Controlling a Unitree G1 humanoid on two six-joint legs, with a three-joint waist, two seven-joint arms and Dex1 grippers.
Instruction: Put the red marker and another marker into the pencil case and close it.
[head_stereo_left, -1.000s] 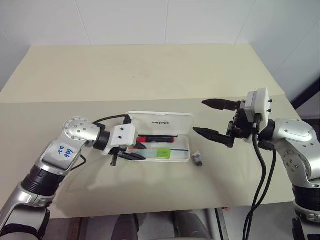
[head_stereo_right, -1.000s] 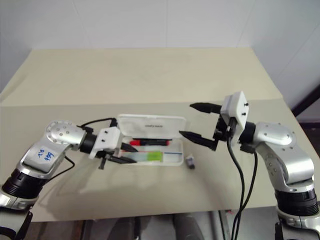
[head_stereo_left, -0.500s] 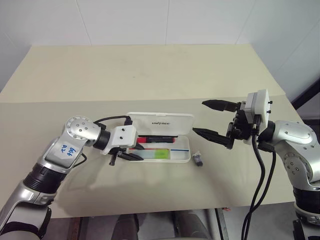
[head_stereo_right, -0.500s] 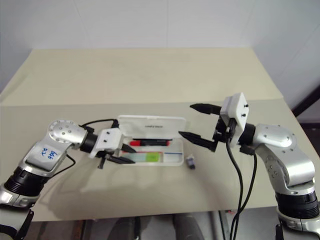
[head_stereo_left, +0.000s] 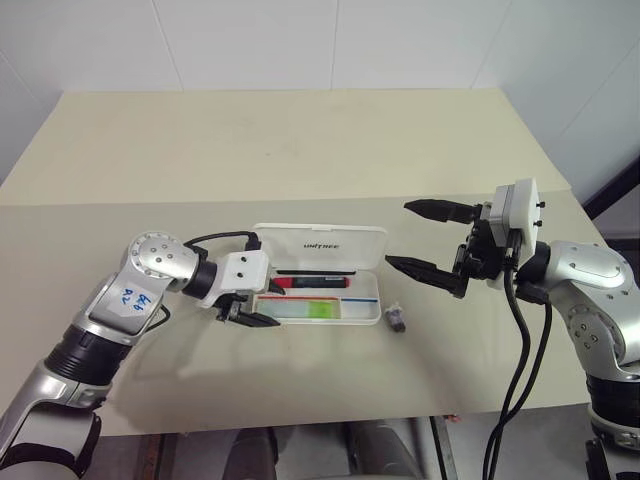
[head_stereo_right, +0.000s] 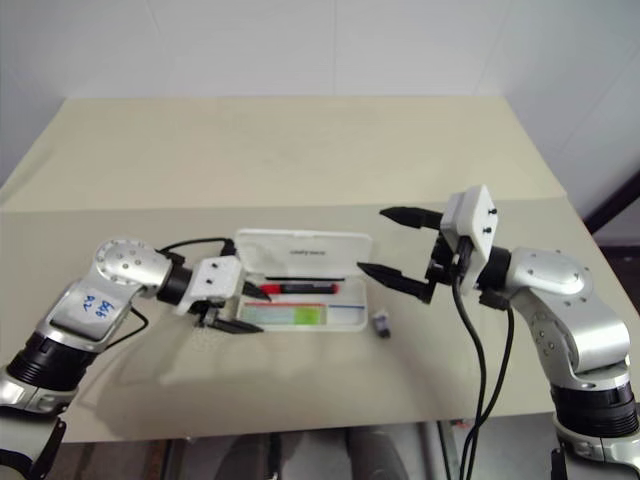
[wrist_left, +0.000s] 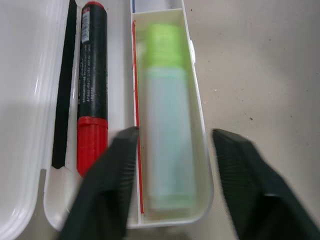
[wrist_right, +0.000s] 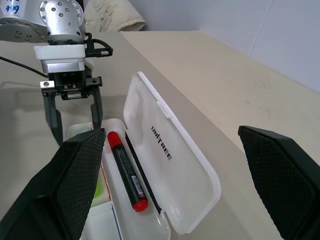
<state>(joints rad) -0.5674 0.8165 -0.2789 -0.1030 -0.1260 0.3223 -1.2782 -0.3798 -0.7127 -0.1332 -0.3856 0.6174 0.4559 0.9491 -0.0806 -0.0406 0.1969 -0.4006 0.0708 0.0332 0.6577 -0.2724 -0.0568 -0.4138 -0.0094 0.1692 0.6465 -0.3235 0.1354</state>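
The pencil case (head_stereo_left: 318, 283) lies open at the centre of the tabletop (head_stereo_left: 300, 150), lid raised. Inside, the red marker (wrist_left: 91, 90) lies beside the green-capped marker (wrist_left: 167, 120). The left claw (head_stereo_left: 250, 316) hovers at the case's left end, fingers spread, holding nothing. The right claw (head_stereo_left: 425, 240), wide open and empty, hangs right of the case.

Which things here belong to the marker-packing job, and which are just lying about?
Belonging to the job:
- black-barrelled red marker, in the case
- pale green-capped marker, in the case
- white hard plastic pencil case, lid open

Just lying about:
- small stubby dark grey object, on the beige table beside the case
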